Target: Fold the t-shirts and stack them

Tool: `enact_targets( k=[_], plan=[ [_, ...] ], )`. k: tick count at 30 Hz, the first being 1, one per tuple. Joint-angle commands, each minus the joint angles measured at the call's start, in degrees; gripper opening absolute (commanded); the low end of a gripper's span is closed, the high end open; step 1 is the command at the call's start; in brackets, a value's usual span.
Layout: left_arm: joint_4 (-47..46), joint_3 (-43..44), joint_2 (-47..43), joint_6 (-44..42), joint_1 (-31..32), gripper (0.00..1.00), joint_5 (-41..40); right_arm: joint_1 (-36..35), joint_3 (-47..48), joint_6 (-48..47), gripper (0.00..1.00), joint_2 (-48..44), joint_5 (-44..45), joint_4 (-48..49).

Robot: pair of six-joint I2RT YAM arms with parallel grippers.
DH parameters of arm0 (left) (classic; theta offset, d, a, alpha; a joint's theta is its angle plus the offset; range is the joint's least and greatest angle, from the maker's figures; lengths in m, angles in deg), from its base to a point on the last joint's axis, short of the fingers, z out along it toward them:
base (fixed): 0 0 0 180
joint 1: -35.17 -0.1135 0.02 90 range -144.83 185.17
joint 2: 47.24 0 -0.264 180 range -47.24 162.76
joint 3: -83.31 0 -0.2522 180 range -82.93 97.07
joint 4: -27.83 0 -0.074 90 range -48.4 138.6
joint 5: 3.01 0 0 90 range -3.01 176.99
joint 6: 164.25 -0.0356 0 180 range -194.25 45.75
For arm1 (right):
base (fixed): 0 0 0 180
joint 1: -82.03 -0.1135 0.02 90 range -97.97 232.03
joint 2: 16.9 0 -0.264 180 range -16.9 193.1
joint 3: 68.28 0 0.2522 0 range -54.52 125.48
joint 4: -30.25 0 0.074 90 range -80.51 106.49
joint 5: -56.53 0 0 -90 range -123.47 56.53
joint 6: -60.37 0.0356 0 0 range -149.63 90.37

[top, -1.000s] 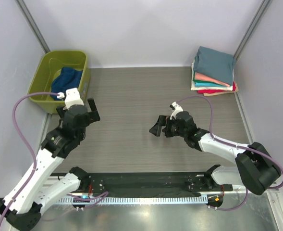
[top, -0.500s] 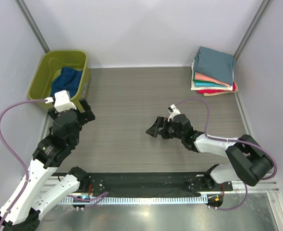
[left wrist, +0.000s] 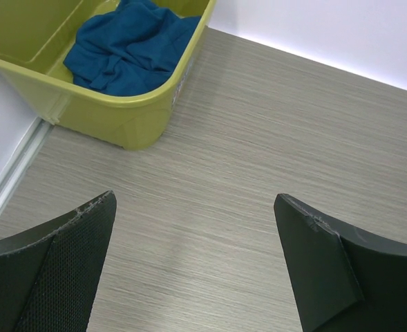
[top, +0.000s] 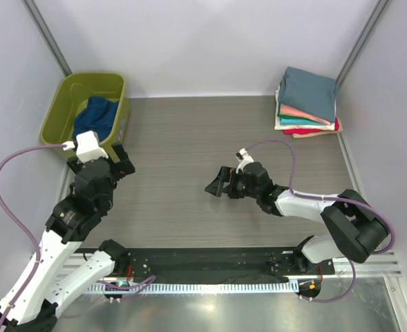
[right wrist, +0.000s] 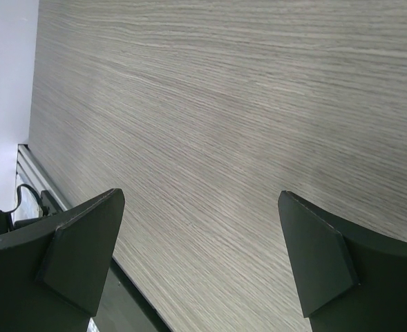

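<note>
A dark blue t-shirt (top: pixel 96 117) lies crumpled inside the olive tub (top: pixel 61 104) at the back left; the left wrist view shows the shirt (left wrist: pixel 130 45) in the tub (left wrist: pixel 120 117) as well. At the back right is a stack of folded t-shirts (top: pixel 308 102), grey-blue on top, with salmon pink, teal, white and red below. My left gripper (top: pixel 99 160) hovers open just in front of the tub, and nothing lies between its fingertips (left wrist: pixel 195 200). My right gripper (top: pixel 215 182) is open over the middle of the table, pointing left, with only bare table between its fingertips (right wrist: pixel 202 196).
The wood-grain table (top: pixel 189 138) is walled by pale panels on three sides. A black strip (top: pixel 203 263) runs along the near edge between the arm bases. Purple cables loop off both arms.
The left gripper has shifted slightly left and up. The right gripper has slid a little left across the table. Both have stayed open.
</note>
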Motion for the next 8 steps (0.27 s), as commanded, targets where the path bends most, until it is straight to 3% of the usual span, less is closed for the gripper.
enact_targets(
  k=[1, 8],
  plan=[
    [-1.01, 1.52, -0.62, 0.6, 0.0, 0.96, -2.3, -0.43, 0.63, -0.6, 1.0, -2.74, 0.8, -0.57],
    [-1.0, 1.34, -1.32, 0.69, 0.0, 0.95, -4.23, -1.66, -1.74, -2.18, 1.0, -8.89, 5.45, -2.85]
  ],
)
